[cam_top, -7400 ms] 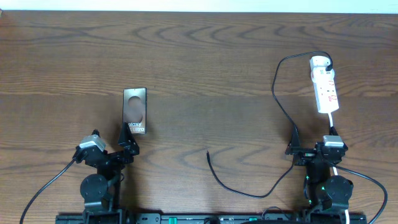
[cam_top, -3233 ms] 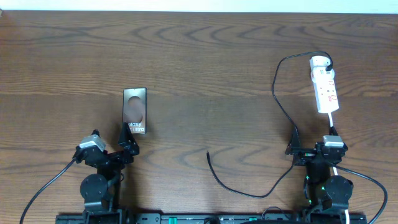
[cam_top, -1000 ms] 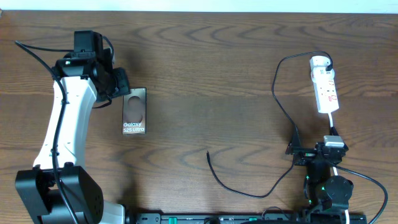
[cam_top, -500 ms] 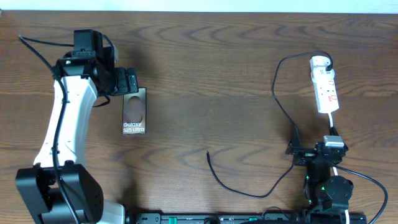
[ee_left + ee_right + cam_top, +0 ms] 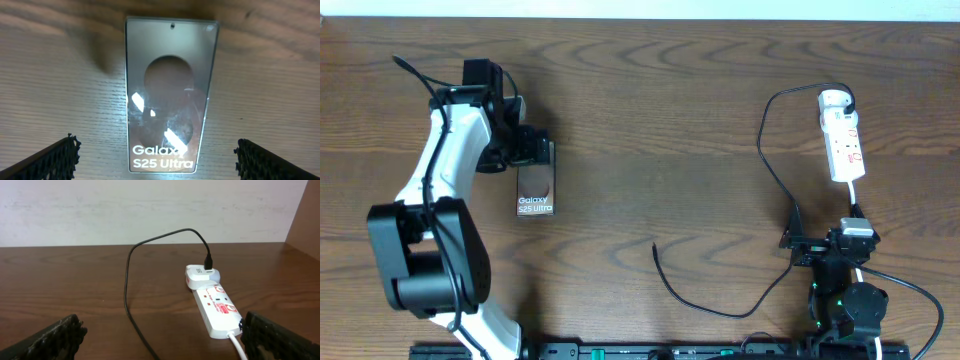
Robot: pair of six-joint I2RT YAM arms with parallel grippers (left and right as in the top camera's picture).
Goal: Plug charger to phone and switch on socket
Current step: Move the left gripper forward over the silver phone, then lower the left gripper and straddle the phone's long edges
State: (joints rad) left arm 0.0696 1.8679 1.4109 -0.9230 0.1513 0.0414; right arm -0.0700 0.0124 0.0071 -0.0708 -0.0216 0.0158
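Observation:
The phone (image 5: 536,192) lies flat at the left of the table, its "Galaxy S25 Ultra" lettering at the near end. My left gripper (image 5: 530,150) hovers over its far end, open; in the left wrist view the phone (image 5: 170,75) lies between the spread fingers (image 5: 157,152). The charger (image 5: 765,168) runs from the socket's far end in a loop down to its free plug tip (image 5: 654,246) at table centre. The socket (image 5: 844,145) lies at the far right. My right gripper (image 5: 822,232) rests open and empty near the front edge, facing the socket (image 5: 215,307) and the charger (image 5: 127,290).
A round white plug (image 5: 202,275) sits at the socket's far end with the black cable coming out of it. The strip's white cord (image 5: 237,345) runs back toward the right arm. A pale wall stands behind the table's far edge.
The left arm rose from its rest pose, reached out over the table, and has now shifted right so its gripper covers the phone's far end. The phone, the cable and the right arm have not moved.

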